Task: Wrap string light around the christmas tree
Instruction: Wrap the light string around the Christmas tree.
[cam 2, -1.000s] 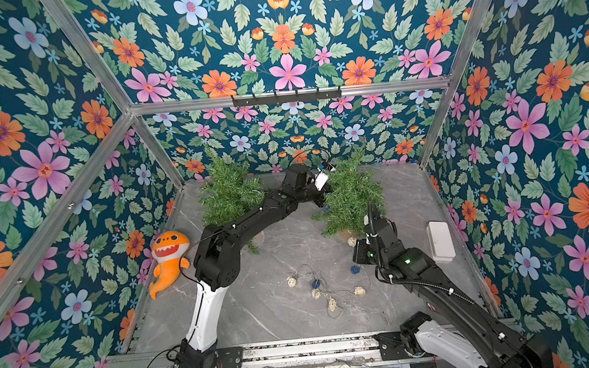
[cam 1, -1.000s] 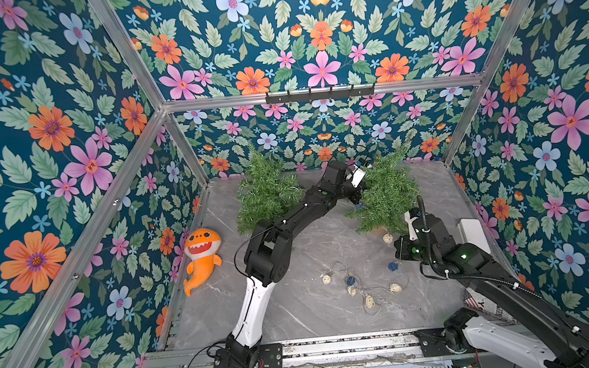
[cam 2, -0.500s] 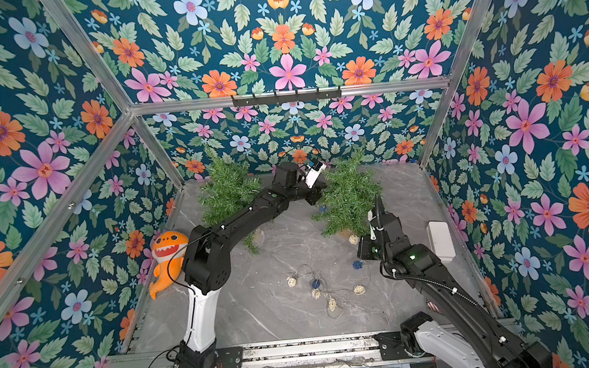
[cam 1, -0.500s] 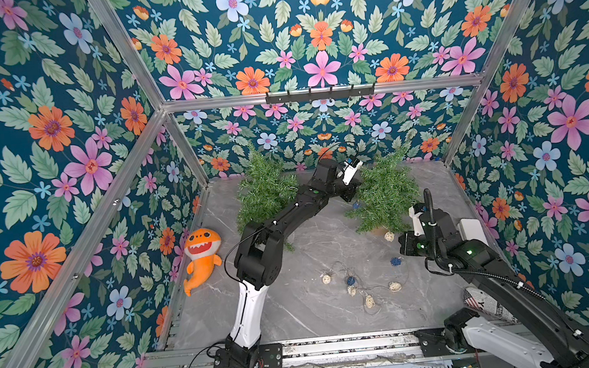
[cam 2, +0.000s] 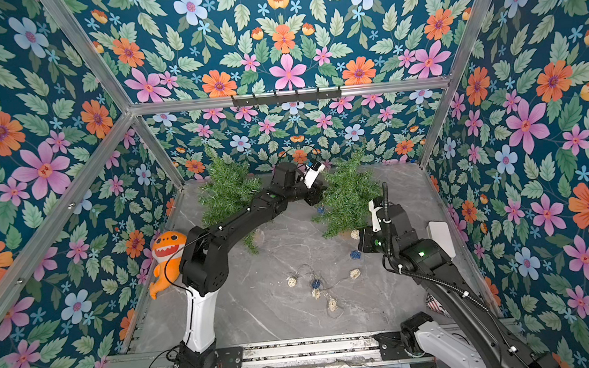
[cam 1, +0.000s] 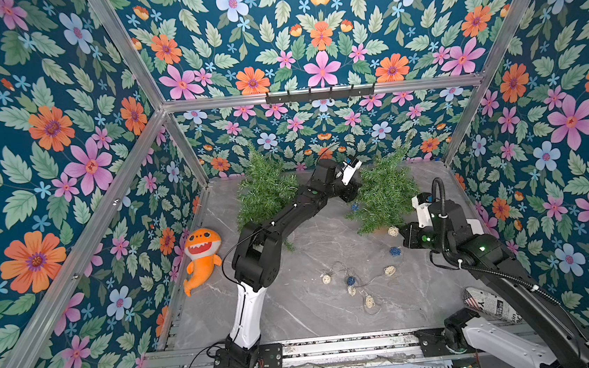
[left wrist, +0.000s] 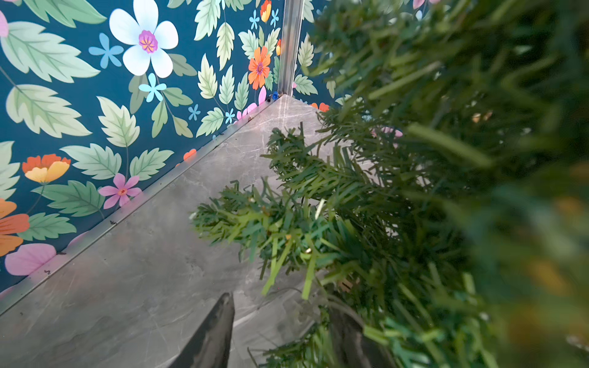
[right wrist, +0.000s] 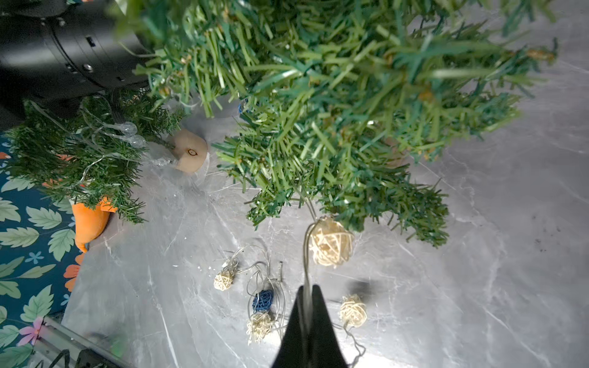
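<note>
My right gripper point(right wrist: 308, 288) is pinched tight on the thin wire of the string light point(cam 1: 389, 270), right behind a cream wicker ball point(right wrist: 331, 242) that hangs at the lowest branches of the Christmas tree point(cam 1: 384, 191). From my wrist camera the wire runs straight up out of the closed jaws to that ball.

My left gripper point(left wrist: 282, 306) is on the far side of the same tree, pressed in among its branches. Its two fingers point(left wrist: 216, 331) stand apart, with green branch tips and thin wire between them; I see nothing held.

Most of the string lies loose on the marble table point(cam 1: 319, 317) in front of the tree: cream and blue balls in a small tangle. One blue ball point(cam 1: 354, 207) sits beside the tree, close under my left wrist, and another point(cam 1: 395, 251) lies near my right gripper.

A second tree point(cam 1: 266, 191) stands to the left, well apart, and an orange shark plush point(cam 1: 202, 253) lies by the left wall.
</note>
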You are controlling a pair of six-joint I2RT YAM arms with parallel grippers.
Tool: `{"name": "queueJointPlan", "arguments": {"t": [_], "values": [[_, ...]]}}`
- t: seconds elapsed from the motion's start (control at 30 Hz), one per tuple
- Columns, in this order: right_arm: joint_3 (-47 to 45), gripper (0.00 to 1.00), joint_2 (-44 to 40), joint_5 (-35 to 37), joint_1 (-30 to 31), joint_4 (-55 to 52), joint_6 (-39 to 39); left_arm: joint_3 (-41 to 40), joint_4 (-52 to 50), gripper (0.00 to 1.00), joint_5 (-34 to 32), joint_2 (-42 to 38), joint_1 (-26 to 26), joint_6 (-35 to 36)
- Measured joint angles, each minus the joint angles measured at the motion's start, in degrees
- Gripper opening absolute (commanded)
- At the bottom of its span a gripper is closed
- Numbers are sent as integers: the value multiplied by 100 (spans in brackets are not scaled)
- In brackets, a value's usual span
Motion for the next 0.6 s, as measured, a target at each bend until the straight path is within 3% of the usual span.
{"name": "queueJointPlan", "arguments": {"t": [0.13, 0.3, 0.5, 0.6], "values": [[85, 0, 142, -79, -94, 28, -118, 0, -7, 59, 0, 0, 0, 0], [-588, 0, 387, -243, -610, 302, -107, -4, 2, 73, -7, 22, 7, -31], [-841, 0, 378, -472, -658, 516, -74, -63, -11, 86, -92, -17, 9, -37], [-822, 0, 391, -492, -682, 562, -81, -63, -11, 86, -184, -90, 9, -42]]}}
